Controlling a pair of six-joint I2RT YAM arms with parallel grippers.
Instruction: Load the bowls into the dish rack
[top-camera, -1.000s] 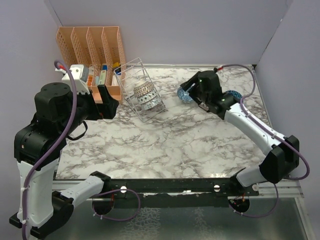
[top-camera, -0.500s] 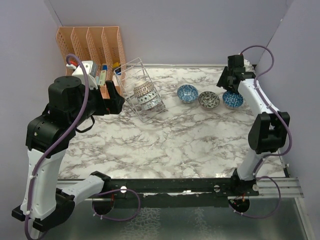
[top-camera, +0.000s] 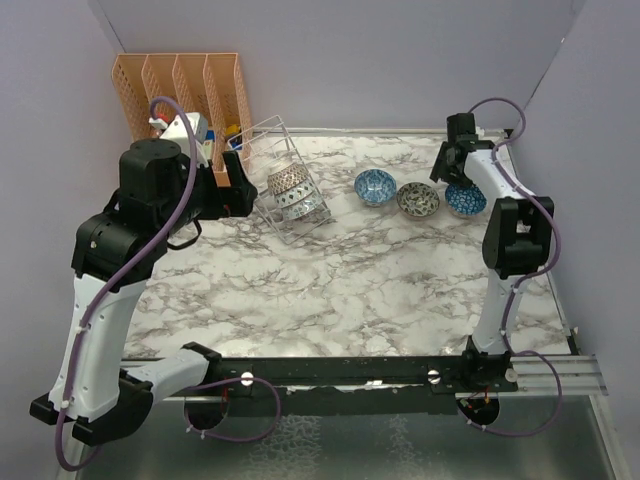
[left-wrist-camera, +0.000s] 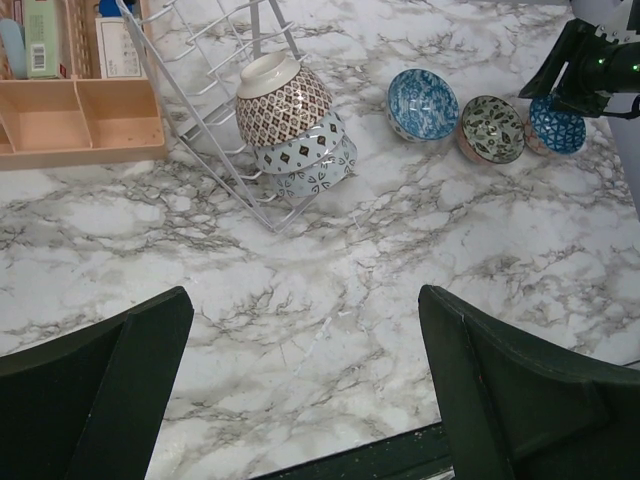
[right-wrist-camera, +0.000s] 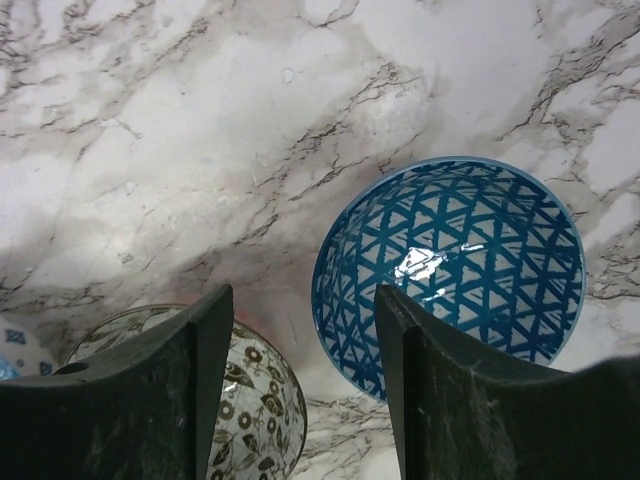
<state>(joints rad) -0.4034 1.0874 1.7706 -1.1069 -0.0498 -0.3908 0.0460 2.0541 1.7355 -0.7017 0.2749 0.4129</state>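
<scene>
The dish rack (top-camera: 283, 180) stands tilted near the far edge of the marble counter (top-camera: 350, 290), left of the middle, just beside the orange organizer (top-camera: 180, 85) that fills the far-left corner. 3 bowls lie on their sides inside the rack, nested in a stack: a brown-lattice bowl (left-wrist-camera: 283, 100) on top, a pale grey-blue bowl (left-wrist-camera: 300, 148) under it, and a light blue bowl (left-wrist-camera: 322, 172) lowest, by the rack's bottom wires. 3 more bowls sit upright in a row on the counter toward the far-right corner, each just beside the next. A blue patterned bowl (top-camera: 375, 186) is nearest the rack, a dark floral bowl (top-camera: 417, 199) is in the middle, and a blue lattice bowl (top-camera: 466, 199) is closest to the right edge. The right gripper (top-camera: 452, 172) hangs over the far end of that row, its 2 fingers spread apart and holding nothing. In the right wrist view, the lattice bowl's rim on the side toward the floral bowl lies between the fingers, and whether either finger touches it cannot be told. The left gripper (left-wrist-camera: 300, 320) is raised over the left part of the counter, just on the near side of the rack, with its jaws wide apart and empty.
</scene>
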